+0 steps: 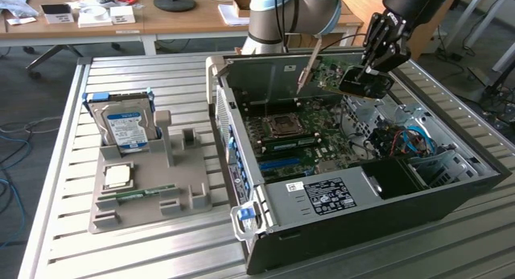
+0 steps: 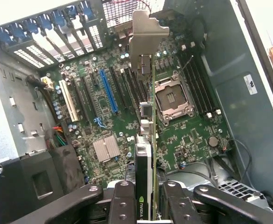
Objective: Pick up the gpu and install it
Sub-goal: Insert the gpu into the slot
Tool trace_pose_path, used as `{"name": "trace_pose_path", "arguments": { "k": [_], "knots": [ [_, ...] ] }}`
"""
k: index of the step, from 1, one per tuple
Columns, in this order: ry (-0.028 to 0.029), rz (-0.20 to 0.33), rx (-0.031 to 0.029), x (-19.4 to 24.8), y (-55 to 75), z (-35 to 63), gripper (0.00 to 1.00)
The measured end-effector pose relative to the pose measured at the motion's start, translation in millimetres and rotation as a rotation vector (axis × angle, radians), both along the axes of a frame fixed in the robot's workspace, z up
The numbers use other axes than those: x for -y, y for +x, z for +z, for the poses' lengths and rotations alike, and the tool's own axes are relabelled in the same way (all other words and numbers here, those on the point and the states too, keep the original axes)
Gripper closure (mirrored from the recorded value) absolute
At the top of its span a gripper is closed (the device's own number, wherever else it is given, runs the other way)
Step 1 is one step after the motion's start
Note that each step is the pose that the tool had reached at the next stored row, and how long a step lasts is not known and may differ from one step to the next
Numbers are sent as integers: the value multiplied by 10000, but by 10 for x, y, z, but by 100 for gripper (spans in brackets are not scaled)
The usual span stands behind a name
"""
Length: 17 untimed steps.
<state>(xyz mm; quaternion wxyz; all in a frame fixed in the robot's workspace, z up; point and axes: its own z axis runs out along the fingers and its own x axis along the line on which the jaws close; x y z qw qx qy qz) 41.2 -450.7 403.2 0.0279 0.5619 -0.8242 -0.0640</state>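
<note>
gpu (image 1: 330, 71) — over motherboard (image 1: 310, 125) in case (image 1: 386, 222)

Silver-grey arm (image 1: 278, 17) with pale blue caps, black screw-studded hand (image 1: 372, 71).

Open case (image 1: 354, 234) — walls around motherboard (image 2: 188, 136)

Exterior camera: elevated, set back, angled down across the slatted table (image 1: 161, 255) onto the open computer case (image 1: 386, 225). Camera on my wrist (close in): looks past the gpu (image 2: 144, 158) I carry, into that case. Shared ground: the motherboard (image 1: 322, 125).
</note>
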Motion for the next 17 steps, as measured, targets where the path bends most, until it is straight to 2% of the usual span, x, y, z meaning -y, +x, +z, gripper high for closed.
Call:
{"name": "trace_pose_path", "arguments": {
  "k": [4,6,8,13,14,17],
  "knots": [
    [0,4,12,0,0,0,73],
    [1,8,66,-1,-4,-2,73],
    [-1,15,177,-2,-11,-4,73],
    [1,40,575,-4,-38,-12,73],
    [2,57,626,-4,-41,-15,73],
    [9,275,667,-5,-41,-19,73]
  ]
}}
